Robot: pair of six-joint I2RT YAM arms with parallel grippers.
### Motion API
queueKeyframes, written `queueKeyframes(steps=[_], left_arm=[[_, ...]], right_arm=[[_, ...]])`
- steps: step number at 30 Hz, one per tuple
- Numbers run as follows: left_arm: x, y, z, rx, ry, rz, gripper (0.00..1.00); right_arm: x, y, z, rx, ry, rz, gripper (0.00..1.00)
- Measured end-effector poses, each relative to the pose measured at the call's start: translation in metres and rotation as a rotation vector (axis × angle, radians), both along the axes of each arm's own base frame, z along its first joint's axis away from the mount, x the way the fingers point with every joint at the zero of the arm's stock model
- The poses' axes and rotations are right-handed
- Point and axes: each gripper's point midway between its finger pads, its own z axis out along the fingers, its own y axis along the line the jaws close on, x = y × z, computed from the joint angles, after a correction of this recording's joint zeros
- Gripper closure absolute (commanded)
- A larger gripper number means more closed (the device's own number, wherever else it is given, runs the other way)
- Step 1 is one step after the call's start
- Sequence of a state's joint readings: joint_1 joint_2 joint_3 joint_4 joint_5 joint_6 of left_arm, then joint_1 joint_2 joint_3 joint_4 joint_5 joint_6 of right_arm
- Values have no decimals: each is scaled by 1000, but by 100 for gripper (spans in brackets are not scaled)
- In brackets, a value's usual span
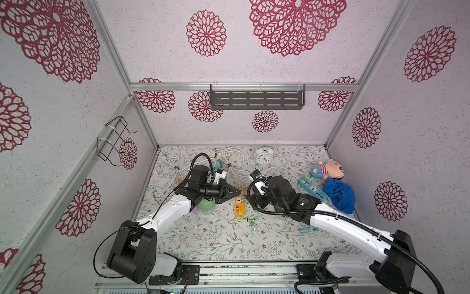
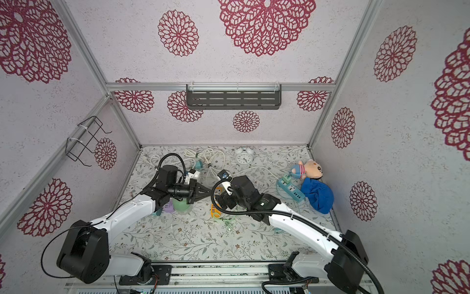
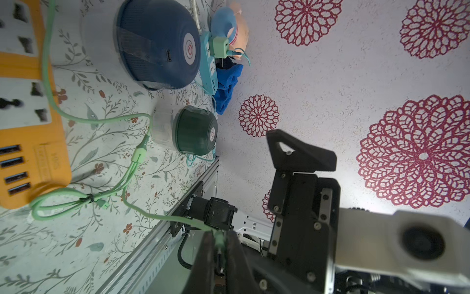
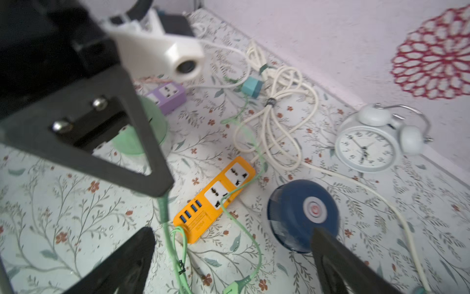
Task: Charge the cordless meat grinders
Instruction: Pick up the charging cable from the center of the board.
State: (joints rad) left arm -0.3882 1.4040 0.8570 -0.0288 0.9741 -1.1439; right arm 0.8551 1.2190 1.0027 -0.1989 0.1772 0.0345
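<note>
I've open table (image 1: 203,241) along the front edge; a green cable (image 4: 164,211), orange power strip (image 4: 216,198) and white cables (image 4: 267,89) clutter the centre.

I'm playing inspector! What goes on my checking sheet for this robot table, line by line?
Surface: floral-patterned table mat, partly covered.
Job's things: mint green dome-topped grinder under the left arm; navy blue dome-topped grinder, port empty; dark green dome-topped grinder near the mat's edge.
Clutter: white twin-bell alarm clock, pink plush toy, blue cloth.
Grippers: left gripper shut on light green cable; right gripper open, empty.
Cables: light green cable crosses orange power strip; white cords bundled.
Surroundings: dark slotted shelf, black wire rack, flower-printed walls.
</note>
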Motion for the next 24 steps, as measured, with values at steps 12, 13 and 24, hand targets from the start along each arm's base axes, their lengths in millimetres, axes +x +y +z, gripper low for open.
queueKeyframes(steps=[12,13,24], left_arm=[[5,2,45,52,-279,-48,100],[4,3,49,58,-304,-51,100],[-3,8,62,109,-374,-80,100]], right_arm=[[8,-34,45,182,2,-173,3],[6,-34,46,187,8,-160,9],[-21,14,31,180,144,147,36]])
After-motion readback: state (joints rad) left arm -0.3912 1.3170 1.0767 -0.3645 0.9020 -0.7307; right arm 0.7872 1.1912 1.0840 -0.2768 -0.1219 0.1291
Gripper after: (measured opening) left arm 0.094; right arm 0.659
